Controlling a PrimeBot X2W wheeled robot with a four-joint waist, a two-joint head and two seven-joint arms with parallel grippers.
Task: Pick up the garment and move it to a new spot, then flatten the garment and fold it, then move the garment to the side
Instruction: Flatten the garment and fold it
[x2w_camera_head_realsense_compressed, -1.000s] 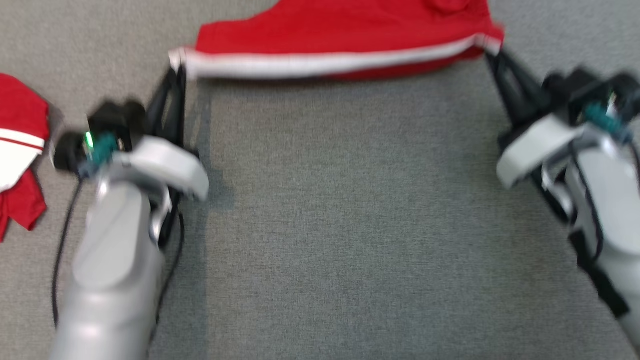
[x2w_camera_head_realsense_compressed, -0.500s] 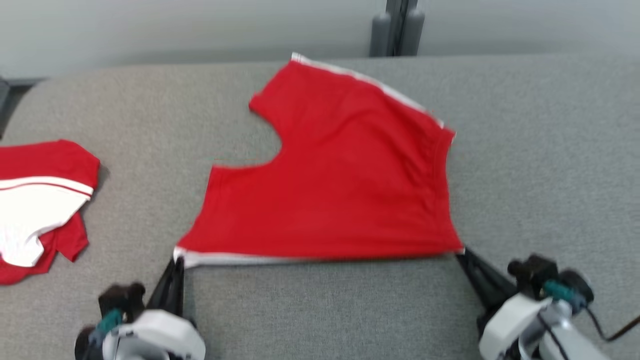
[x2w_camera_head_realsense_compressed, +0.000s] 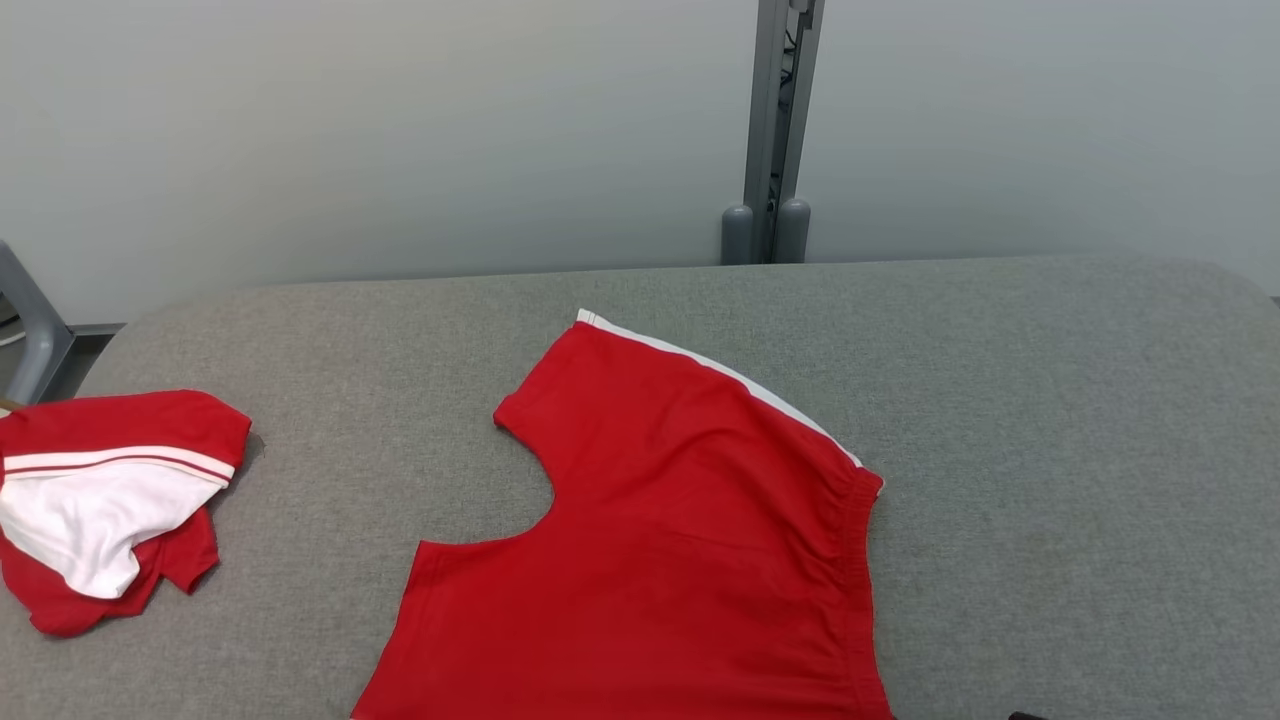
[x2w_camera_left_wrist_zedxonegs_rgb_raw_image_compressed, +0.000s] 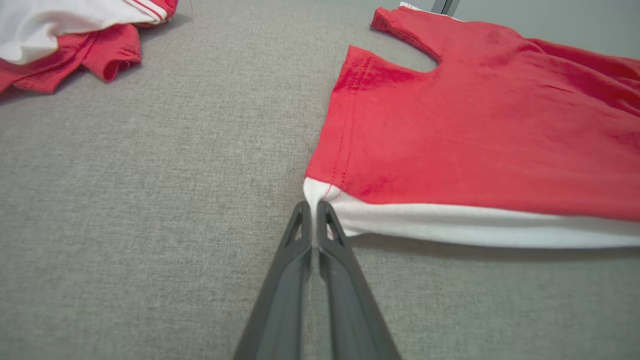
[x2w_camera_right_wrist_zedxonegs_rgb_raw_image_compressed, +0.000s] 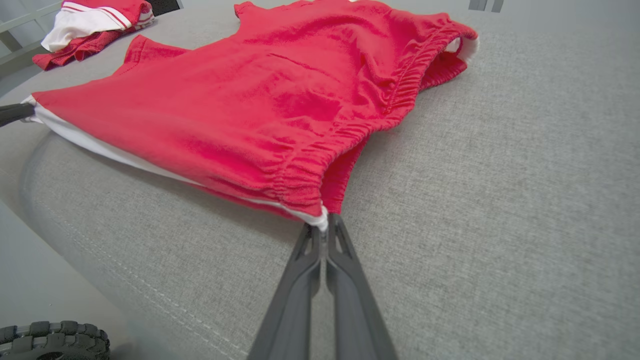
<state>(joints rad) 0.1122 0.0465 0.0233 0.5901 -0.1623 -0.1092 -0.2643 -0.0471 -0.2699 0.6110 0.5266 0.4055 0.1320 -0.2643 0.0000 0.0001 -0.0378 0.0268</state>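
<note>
Grey fabric tabletop (x2w_camera_head_realsense_compressed: 1050, 400) carries red shorts (x2w_camera_head_realsense_compressed: 680, 560) with white side stripes and a gathered waistband, lower centre of the head view; left gripper (x2w_camera_left_wrist_zedxonegs_rgb_raw_image_compressed: 315, 207) and right gripper (x2w_camera_right_wrist_zedxonegs_rgb_raw_image_compressed: 325, 225) each pinch a near corner.

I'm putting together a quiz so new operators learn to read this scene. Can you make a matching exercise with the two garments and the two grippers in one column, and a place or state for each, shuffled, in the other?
Things
1. red shorts
2. red and white garment
3. left gripper
4. right gripper

States
A. fingers shut on the elastic waistband corner
B. crumpled near the grey table's left end
C. fingers shut on the corner with the white stripe
D. spread out, near edge held up off the table

Pairs: 1-D, 2-B, 3-C, 4-A.
</note>
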